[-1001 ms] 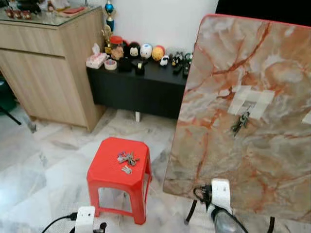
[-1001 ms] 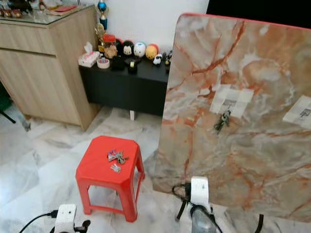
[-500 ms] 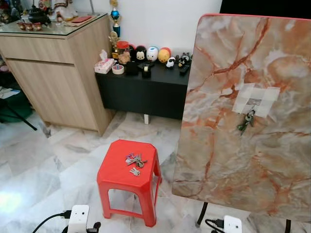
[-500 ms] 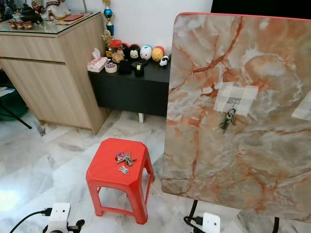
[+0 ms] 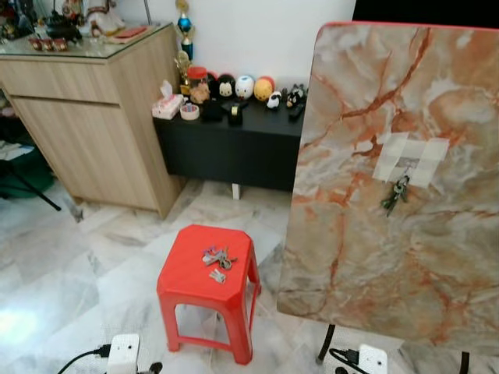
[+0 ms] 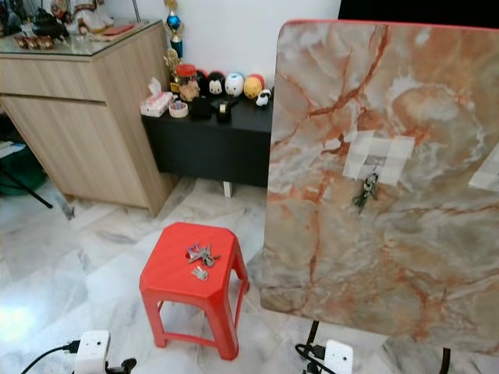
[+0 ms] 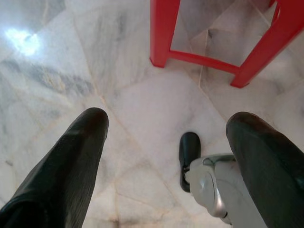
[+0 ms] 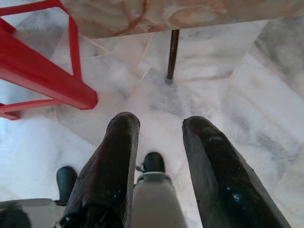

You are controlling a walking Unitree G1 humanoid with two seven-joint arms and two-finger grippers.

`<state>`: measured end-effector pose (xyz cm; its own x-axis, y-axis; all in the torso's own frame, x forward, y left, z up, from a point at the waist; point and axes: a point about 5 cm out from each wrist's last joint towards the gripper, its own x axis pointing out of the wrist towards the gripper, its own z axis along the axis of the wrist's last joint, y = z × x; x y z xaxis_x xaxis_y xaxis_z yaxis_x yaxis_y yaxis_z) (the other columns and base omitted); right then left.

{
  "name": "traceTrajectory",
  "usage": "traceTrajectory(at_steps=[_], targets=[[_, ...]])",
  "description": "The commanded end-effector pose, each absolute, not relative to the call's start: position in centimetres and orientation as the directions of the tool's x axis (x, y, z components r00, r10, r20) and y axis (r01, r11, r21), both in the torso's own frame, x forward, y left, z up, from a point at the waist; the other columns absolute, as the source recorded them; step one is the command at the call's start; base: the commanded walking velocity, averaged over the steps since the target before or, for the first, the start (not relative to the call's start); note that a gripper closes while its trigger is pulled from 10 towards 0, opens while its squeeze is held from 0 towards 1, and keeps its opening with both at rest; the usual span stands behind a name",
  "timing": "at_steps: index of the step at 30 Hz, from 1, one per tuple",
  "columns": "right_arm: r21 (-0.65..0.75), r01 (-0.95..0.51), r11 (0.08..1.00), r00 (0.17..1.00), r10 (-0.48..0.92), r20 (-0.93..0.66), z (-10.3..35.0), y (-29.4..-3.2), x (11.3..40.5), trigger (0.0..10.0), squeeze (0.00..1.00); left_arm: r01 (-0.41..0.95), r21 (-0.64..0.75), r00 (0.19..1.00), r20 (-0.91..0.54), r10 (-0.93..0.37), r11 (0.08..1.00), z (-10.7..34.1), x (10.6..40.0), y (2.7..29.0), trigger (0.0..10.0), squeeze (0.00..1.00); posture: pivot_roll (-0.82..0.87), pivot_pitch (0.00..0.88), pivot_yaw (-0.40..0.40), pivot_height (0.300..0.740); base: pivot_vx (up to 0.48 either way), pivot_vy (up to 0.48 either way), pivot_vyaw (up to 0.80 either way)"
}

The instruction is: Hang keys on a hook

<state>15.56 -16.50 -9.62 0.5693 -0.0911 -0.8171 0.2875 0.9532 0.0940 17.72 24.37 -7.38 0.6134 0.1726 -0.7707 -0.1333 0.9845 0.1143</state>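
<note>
Here, at the far left, a wooden cabinet [image 5: 86, 117] stood against the wall with small ornaments on its glass top. Beside it a low black table [image 5: 234, 140] carried a tissue box [image 5: 167, 107], a roll of tape [image 5: 188, 111] and a row of round toy figures [image 5: 234, 84]. In front of that table, on the pale marble floor [image 5: 70, 265], stood a red plastic stool [image 5: 209, 288]. A bunch of keys [image 5: 217, 256] lay on the stool's seat, with one smaller key tag [image 5: 217, 276] just beside it.

To the right, a large marble-patterned board [image 5: 390, 179] stood upright on thin dark legs. Near its upper middle a hook [image 5: 408, 161] was fixed under white tape strips [image 5: 411, 158], and a second set of keys [image 5: 394, 195] hung from it, resting against the board's face. Another patch of tape [image 6: 487, 167] showed at the board's right edge.

The left pincer [image 7: 168, 142] hung low over the floor near the stool's legs, its two black fingers [image 7: 76, 161] spread wide apart and holding nothing. The robot's foot [image 7: 188, 151] showed on the floor beneath it. The right pincer [image 8: 159, 142] also hung low, between the stool and one dark leg [image 8: 171, 54] of the board, its fingers [image 8: 111, 161] parted with a narrower gap and empty. The white wrist units [image 5: 123, 352] of both arms showed at the bottom of the head views.
</note>
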Motion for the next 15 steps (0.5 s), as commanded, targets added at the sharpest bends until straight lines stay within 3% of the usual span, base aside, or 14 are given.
traceTrajectory(at_steps=[1,15], targets=[[0.110,0.297,0.949,0.568,-0.083,-0.819,-9.7,-16.3,15.5,10.0,0.00,-0.143,0.111,0.586,-0.792,0.174,0.984,-7.6,17.1,24.7,10.0,0.00,0.09,0.000,0.005,0.740,0.000,0.000,0.00],[0.111,0.333,0.936,0.547,-0.095,-0.832,-10.0,-17.0,14.5,10.0,0.00,-0.130,0.106,0.552,-0.818,0.161,0.986,-8.3,16.1,24.0,10.0,0.00,0.08,0.000,-0.010,0.740,0.000,0.000,0.00]])
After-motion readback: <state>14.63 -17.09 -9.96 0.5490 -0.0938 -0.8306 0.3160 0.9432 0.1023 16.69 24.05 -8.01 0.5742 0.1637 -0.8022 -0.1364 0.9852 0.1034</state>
